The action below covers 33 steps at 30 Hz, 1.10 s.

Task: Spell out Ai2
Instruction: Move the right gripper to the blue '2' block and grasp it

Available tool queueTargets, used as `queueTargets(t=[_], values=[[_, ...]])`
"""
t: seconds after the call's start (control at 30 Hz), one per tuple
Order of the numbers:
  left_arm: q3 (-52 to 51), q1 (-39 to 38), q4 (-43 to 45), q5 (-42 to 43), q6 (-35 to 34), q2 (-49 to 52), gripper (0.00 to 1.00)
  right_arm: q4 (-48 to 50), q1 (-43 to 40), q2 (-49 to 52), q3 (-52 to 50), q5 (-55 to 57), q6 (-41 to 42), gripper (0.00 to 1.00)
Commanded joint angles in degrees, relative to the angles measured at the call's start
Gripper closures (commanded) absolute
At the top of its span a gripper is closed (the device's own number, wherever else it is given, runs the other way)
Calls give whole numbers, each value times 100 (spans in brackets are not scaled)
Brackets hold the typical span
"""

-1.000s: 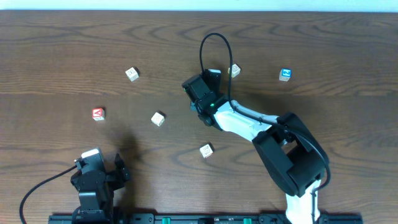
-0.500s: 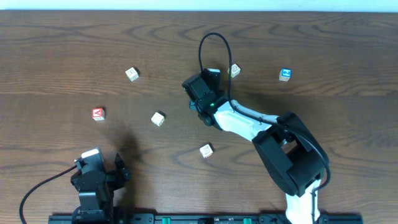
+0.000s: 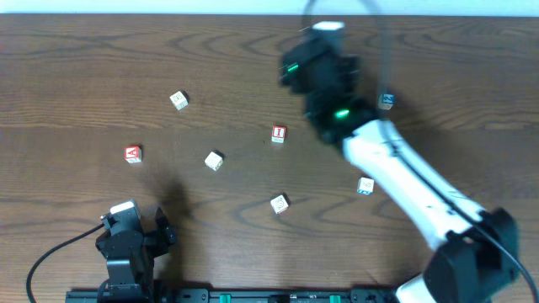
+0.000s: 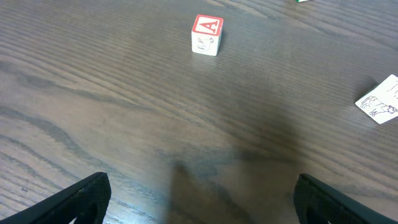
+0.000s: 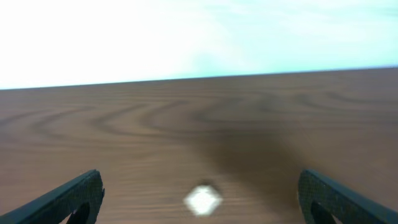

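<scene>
The red-bordered A cube (image 3: pixel 133 154) sits at the left of the table and lies ahead of my left gripper (image 4: pixel 202 186) as the A cube (image 4: pixel 206 34). My left gripper (image 3: pixel 135 225) rests near the front edge, open and empty. The red-bordered I cube (image 3: pixel 279 134) stands free near the table's middle. Behind my right arm, the blue 2 cube (image 3: pixel 386 101) peeks out at the right. My right gripper (image 3: pixel 307 63) is raised over the far part of the table, blurred. In its wrist view the right gripper (image 5: pixel 200 180) is open, with a blurred pale cube (image 5: pixel 203 200) on the table below.
Pale cubes lie at the far left (image 3: pixel 178 100), left of centre (image 3: pixel 214 160) and front of centre (image 3: pixel 279 203). A white cube with a teal mark (image 3: pixel 365 186) sits beside my right arm. A cube with a line drawing (image 4: pixel 380 99) shows at the left wrist view's right edge.
My right gripper opened, lifted and swung toward the far right, leaving the I cube standing on the table. The teal-marked cube is now uncovered. The left arm has not moved.
</scene>
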Motion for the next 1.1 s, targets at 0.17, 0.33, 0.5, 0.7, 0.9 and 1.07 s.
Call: queueTargets(t=[0.17, 0.33, 0.5, 0.7, 0.9, 1.07], values=[[-144, 13, -232, -20, 83, -31, 5, -684, -1923, 258, -70, -1403, -925, 1], [-144, 13, -232, -20, 83, -31, 5, -914, -2590, 789, -70, -2236, -1038, 1], [-144, 13, -229, -20, 83, -31, 5, -990, -2627, 1569, -70, -2131, -1038, 1], [-144, 13, -232, -20, 83, -31, 5, -789, -2627, 1867, -70, -1943, -1497, 1], [-144, 13, -229, -20, 83, -31, 5, -636, -2629, 1904, -70, -1980, -2323, 9], [-144, 13, -232, -20, 83, -31, 5, -634, -2638, 2105, -70, -2190, -1985, 14]])
